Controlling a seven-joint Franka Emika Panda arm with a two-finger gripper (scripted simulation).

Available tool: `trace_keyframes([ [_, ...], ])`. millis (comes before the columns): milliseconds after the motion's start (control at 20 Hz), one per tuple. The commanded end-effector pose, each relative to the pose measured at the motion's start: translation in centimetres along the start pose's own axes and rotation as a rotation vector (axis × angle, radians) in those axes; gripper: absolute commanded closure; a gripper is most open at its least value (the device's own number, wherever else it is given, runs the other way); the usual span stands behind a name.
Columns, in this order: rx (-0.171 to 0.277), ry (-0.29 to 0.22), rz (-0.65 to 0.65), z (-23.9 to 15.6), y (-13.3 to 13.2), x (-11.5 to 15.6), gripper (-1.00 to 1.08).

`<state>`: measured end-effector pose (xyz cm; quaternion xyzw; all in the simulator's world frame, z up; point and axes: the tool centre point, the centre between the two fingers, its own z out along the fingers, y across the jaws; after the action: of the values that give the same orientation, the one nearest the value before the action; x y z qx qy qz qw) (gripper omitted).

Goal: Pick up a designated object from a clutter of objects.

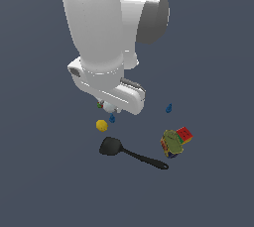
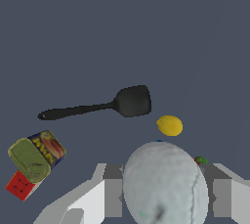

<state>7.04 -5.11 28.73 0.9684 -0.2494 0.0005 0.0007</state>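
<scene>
The whitish ball (image 2: 163, 184) fills the space between my two fingers (image 2: 113, 193) in the wrist view, touching the pads on both sides. In the exterior view the ball (image 1: 108, 107) shows just under the white hand, and my gripper (image 1: 108, 109) is shut on it. How high it is above the floor cannot be told. The yellow lemon (image 1: 101, 125) lies apart from it, just in front, and also shows in the wrist view (image 2: 169, 125). The red strawberry (image 1: 99, 105) is mostly hidden behind the hand; its green top peeks out beside the ball (image 2: 200, 160).
A black spatula (image 1: 130, 152) lies in front of the yellow lemon. A colourful cube (image 1: 184, 134) and a tin with a green-yellow lid (image 1: 171, 143) sit together at the exterior view's right. One blue teardrop (image 1: 112, 118) is next to the gripper, another (image 1: 168, 108) farther right.
</scene>
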Motion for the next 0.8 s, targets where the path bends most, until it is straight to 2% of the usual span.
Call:
trace_keyframes([
  [0, 0.000, -0.001, -0.001, -1.7, 0.4, 1.2, 1.08],
  [750, 0.001, -0.001, -0.003, -8.6, 1.9, 6.8, 1.08],
])
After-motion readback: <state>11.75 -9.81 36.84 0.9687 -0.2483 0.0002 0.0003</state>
